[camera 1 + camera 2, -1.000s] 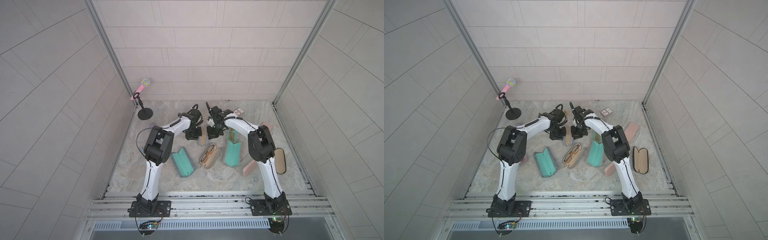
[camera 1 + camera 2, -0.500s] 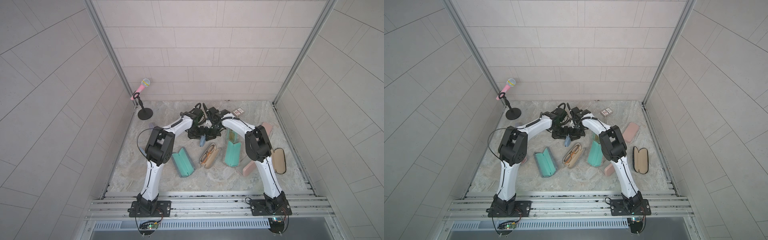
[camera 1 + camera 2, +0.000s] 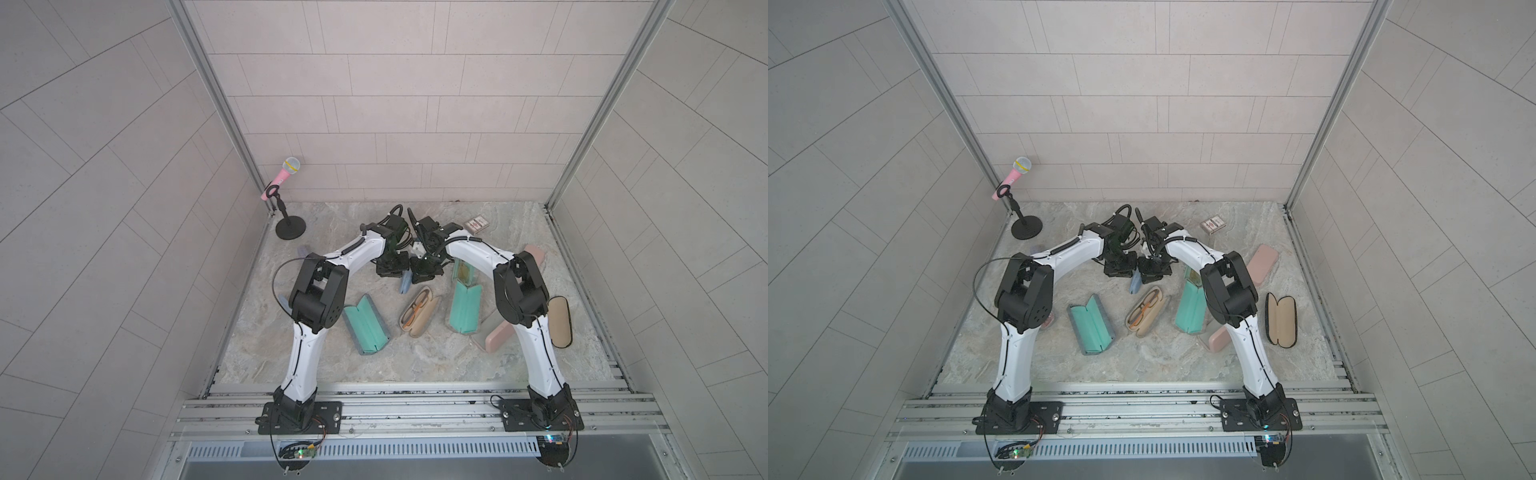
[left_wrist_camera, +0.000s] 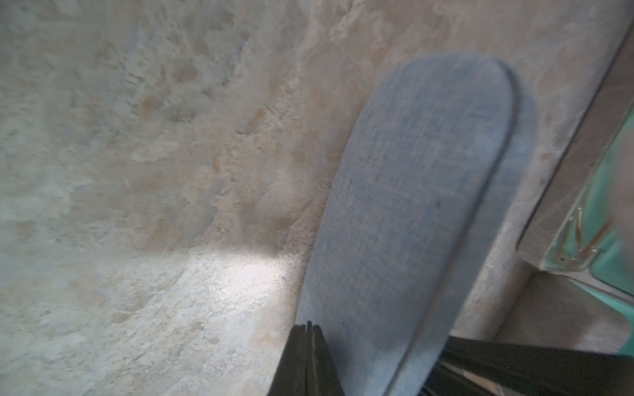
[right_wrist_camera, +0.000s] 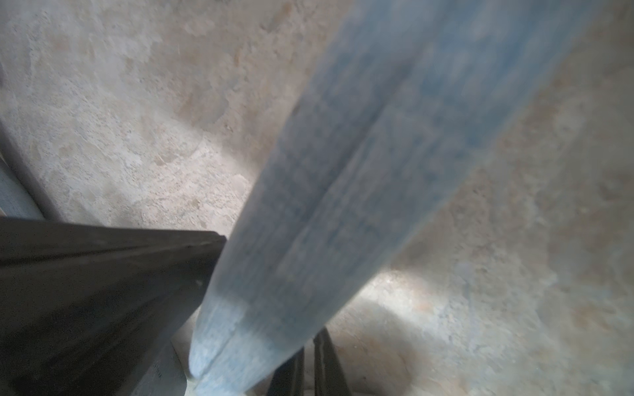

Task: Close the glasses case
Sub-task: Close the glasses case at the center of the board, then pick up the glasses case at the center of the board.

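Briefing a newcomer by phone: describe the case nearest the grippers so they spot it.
On the marble table, find where the left gripper and right gripper meet. A slim case pokes out between them. Unlike the teal case and beige case nearby, it is blue-grey fabric.

Blue woven-look glasses case (image 3: 404,284), teal-lined open cases (image 3: 365,324), pink microphone (image 3: 282,178), mottled beige-grey tabletop (image 3: 415,361).

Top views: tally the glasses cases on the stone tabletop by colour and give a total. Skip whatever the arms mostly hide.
Teal-lined grey folding cases: 3
Pink hard oblong cases: 2
Beige oval cases: 2
Blue fabric-covered case: 1
Total: 8
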